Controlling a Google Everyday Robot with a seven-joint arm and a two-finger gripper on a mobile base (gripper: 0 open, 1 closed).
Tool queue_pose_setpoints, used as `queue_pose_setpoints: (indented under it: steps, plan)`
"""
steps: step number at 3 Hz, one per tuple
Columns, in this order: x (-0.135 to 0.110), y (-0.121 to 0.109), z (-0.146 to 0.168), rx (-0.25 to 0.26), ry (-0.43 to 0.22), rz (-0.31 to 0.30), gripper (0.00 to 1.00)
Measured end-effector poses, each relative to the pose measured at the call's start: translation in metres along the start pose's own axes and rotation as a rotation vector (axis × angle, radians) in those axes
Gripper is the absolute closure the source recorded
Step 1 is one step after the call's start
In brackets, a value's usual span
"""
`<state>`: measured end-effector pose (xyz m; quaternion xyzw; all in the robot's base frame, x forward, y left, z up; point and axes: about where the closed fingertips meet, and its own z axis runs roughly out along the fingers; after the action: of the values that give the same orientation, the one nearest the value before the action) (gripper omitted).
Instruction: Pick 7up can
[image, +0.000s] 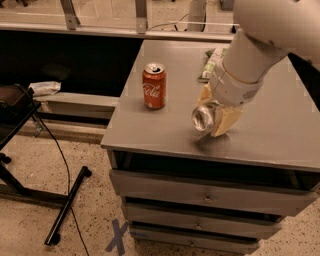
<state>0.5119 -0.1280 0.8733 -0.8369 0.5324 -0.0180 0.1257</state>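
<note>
My gripper (213, 112) hangs over the front middle of the grey table (150, 135), shut on the 7up can (203, 118). The can lies tilted on its side between the cream fingers (226, 121). Its silver end faces the camera and its white-and-green side is mostly hidden by the fingers. It is held a little above the tabletop, with a shadow under it. The large white arm (260, 45) comes in from the upper right.
A red Coca-Cola can (154, 86) stands upright on the table's left part. A flat green-and-white snack bag (210, 62) lies at the back, partly behind the arm. Drawers (200, 196) sit below the table. A black stand (65, 210) and cable are on the floor at left.
</note>
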Motion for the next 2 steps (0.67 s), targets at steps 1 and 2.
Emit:
queue_pose_setpoints:
  steps: [1,2]
  plan:
    - [0.008,-0.007,-0.028,0.075,-0.097,0.059,1.0]
    - [0.024,-0.018,-0.067,0.165,-0.263,0.165,1.0]
